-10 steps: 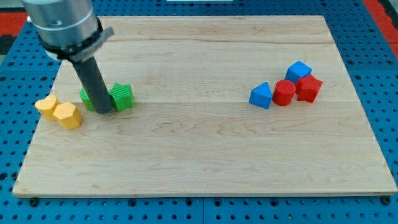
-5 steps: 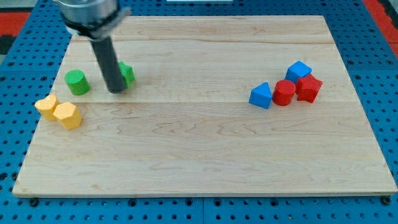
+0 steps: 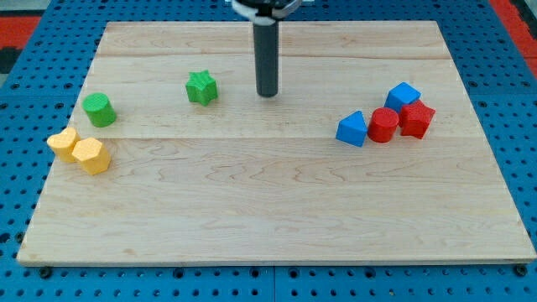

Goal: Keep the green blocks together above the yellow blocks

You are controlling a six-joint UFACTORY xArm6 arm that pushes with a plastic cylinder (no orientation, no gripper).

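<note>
My tip (image 3: 267, 94) rests on the wooden surface (image 3: 277, 210) in the upper middle part of the view, touching no block. This arm carries no hand, only the dark rod, so nothing is clamped or held.

Just to the view's left of my tip, near it but clear of it, lies the green star (image 3: 201, 87). Farther to the view's left and a little lower sits the green cylinder (image 3: 99, 110); the two green blocks are well apart from each other.

Below the green cylinder, near the surface's left edge, the two yellow blocks (image 3: 80, 150) lie touching one another; their exact shapes are hard to make out.

To the view's right of my tip and lower stands a tight cluster: a blue pyramid (image 3: 351, 128), a red cylinder (image 3: 383, 125), a blue cube (image 3: 404, 94) and a red block (image 3: 417, 118).
</note>
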